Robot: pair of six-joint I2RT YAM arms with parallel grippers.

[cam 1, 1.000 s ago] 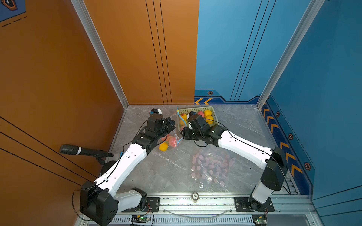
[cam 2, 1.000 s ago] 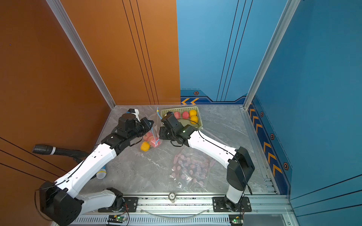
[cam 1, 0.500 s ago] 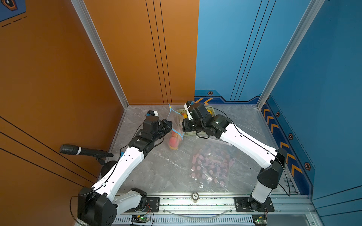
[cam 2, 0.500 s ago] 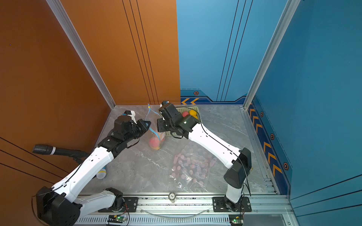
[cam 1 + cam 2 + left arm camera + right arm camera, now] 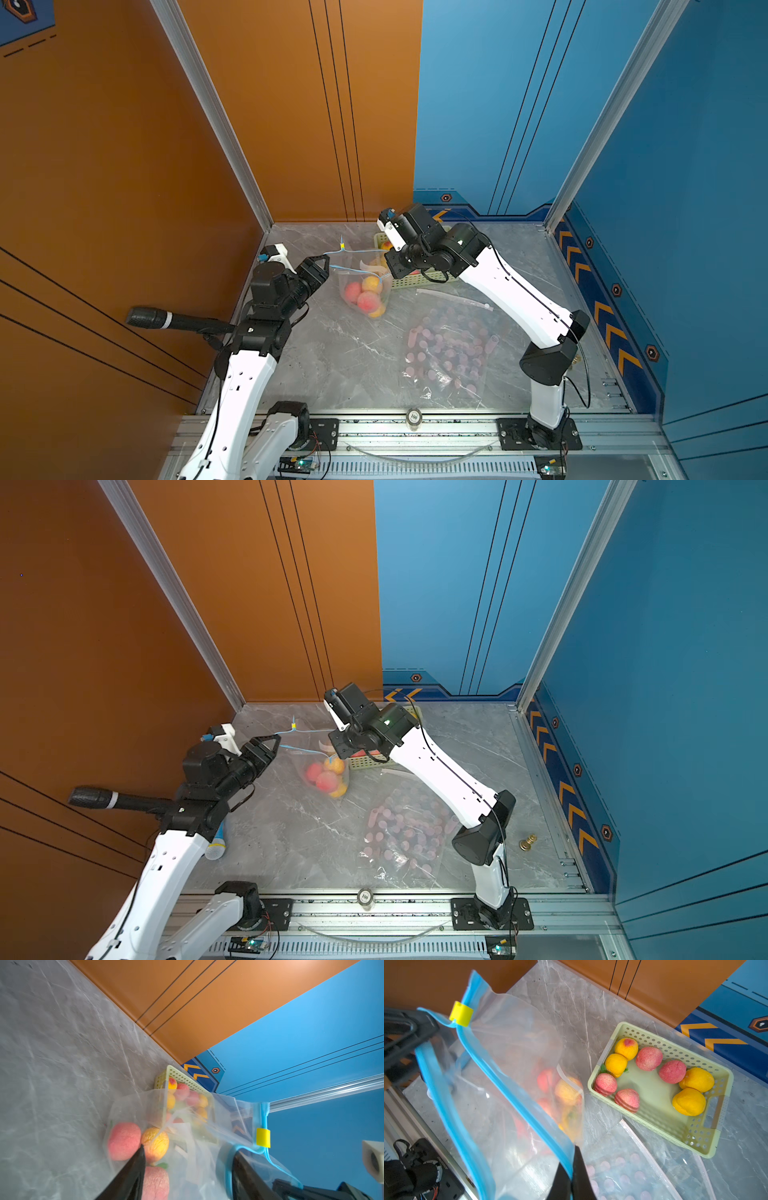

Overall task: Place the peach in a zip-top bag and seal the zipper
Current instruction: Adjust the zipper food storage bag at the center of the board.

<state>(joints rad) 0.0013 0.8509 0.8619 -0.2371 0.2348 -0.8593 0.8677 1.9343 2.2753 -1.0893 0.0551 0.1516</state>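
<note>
Bare table [image 5: 340, 365] front of bag [image 5: 365, 286]; basket [image 5: 405, 284], tube packet [image 5: 449, 353] crowd right.

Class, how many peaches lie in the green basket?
8, all on the basket floor: two yellow peaches at one end, two more by the handle cutout, four pink peaches between. None seems hidden.

zip-top bag [image 5: 508, 1053] is clear glossy plastic, basket [image 5: 695, 1136] matt perforated plastic, table [image 5: 571, 1001] smooth marbled
</note>
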